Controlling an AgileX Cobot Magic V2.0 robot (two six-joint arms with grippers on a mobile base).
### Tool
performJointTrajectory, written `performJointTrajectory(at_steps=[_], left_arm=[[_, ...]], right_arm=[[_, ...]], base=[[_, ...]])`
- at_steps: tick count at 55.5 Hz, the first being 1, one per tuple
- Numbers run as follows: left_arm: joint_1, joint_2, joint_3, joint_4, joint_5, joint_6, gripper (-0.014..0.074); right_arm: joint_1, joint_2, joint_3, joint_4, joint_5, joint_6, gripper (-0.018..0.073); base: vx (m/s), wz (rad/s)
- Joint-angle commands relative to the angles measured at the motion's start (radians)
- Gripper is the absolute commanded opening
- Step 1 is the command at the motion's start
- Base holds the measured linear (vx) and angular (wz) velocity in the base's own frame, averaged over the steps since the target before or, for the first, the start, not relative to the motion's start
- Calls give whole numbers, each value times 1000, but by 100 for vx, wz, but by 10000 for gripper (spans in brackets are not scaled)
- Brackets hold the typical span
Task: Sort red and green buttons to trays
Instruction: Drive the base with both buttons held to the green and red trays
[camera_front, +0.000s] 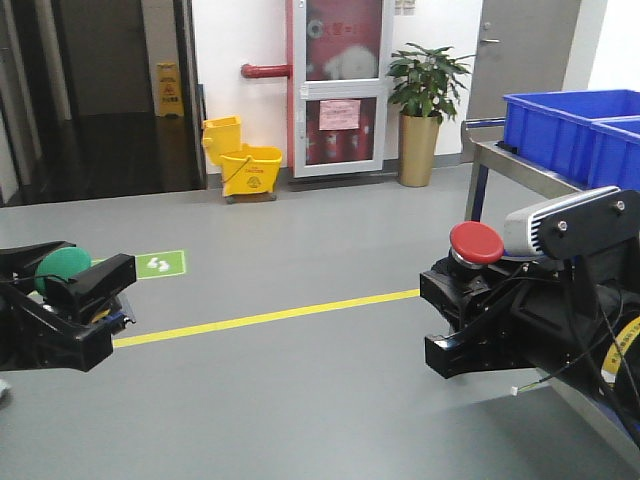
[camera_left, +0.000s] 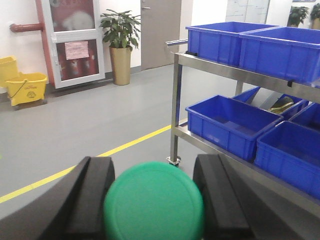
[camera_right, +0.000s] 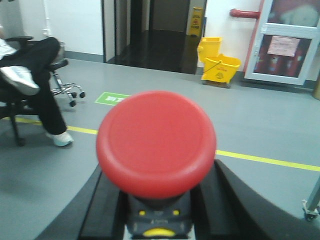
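**Both buttons gripped, no tray in sight**

At 9 o'clock of the front view: left gripper (camera_front: 72, 280), fingers clamped on the green button (camera_front: 60, 266), one black finger on either side of its body, cap standing clear toward 12 o'clock. From the left wrist, the same hold: green cap centred between the two fingers, touched by nothing else.

Further back, toward 11 o'clock: green floor sign (camera_front: 160, 264) and yellow mop bucket (camera_front: 245, 168) by the wall. Across the middle, from 9 to 3 o'clock: yellow floor line (camera_front: 262, 318). At 1 o'clock: potted plant (camera_front: 425, 105).

At 3 o'clock: right gripper (camera_front: 452, 318), fingers closed on the black body of the red button (camera_front: 475, 241), red cap up at 12 o'clock, long axis upright. In the right wrist view, yellow marking just below the cap. Close beside this arm, at 2 o'clock: metal rack (camera_front: 520, 165) carrying blue crates (camera_front: 565, 125). Probably the one obstacle to steer clear of on any outward swing.

No trays in any view, so cannot tell which way either lies from the fingers, nor which arm is nearer. Judged stage: carrying, with both placements not yet done. Next likely calls for finding the trays, then lowering green into green and red into red, caps kept upright, before letting go. Well apart, at 9 o'clock of the right wrist view: seated person (camera_right: 30, 75) on an office chair.
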Motion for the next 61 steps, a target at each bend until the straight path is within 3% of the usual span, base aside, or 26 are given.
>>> performJointTrajectory(at_steps=[1,28,61], left_arm=[[-3,-17,-37,-6,-92,-1,-3],[-3,-17,-37,-6,-92,-1,-3],[-3,-17,-37,-6,-93,-1,-3]], right_arm=[[-4,-26,-39,-5,-69,2,-10],[-4,-26,-39,-5,-68,2,-10],[-4,-26,-39,-5,-68,2,-10]], base=[[47,-19],[43,-33],[31,-62]])
